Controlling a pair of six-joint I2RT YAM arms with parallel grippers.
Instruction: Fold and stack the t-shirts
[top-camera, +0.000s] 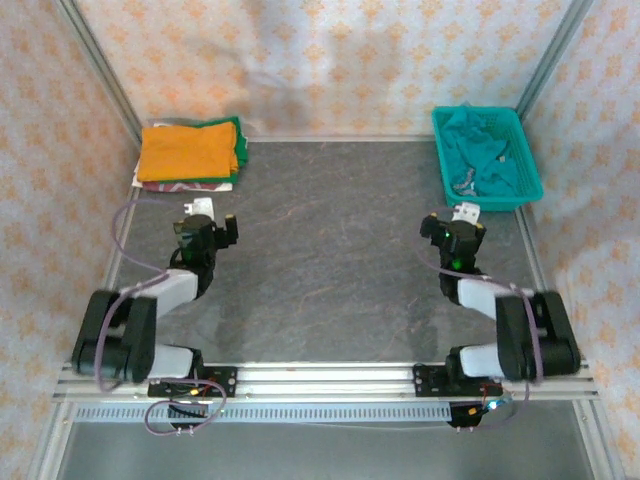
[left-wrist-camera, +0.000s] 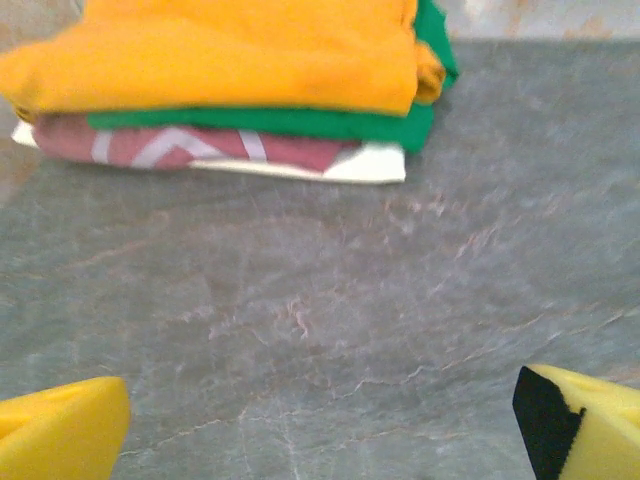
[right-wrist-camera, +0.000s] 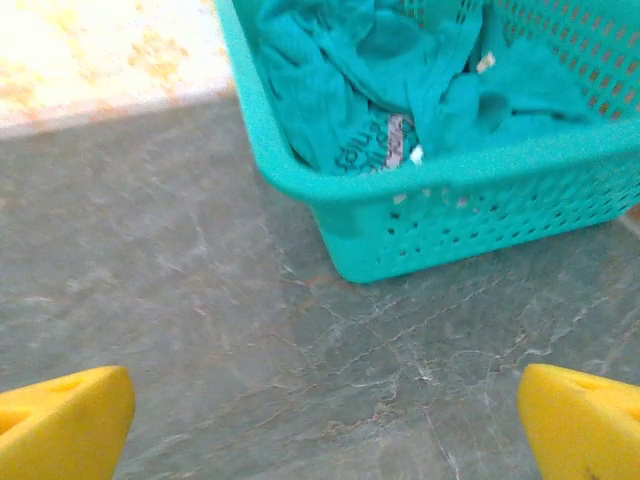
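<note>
Teal shirt: soft teal cloth, unfolded and crumpled in loose folds, lying inside the basket at the table's far right corner.
Lettering: dark print on a fold of the teal shirt, just behind the basket's near wall; too blurred to read.
Basket: rigid teal plastic mesh with rows of small holes, standing flat on the table.
Stack: three folded shirts at the far left corner, well apart from the basket.
Orange shirt: on top, folded into a thick pad, plain with no print visible.
Green shirt: directly under the orange one, its edge showing along the front and right side.
Patterned shirt: at the bottom, dark red with pale stripes; a cream edge sticks out beneath it, touching the table.
Left gripper: fingers spread wide with nothing between them, over bare table near the stack but apart from it.
Right gripper: fingers likewise spread wide and empty, near the basket's front wall, not touching it.
Pads: yellow on both grippers.
</note>
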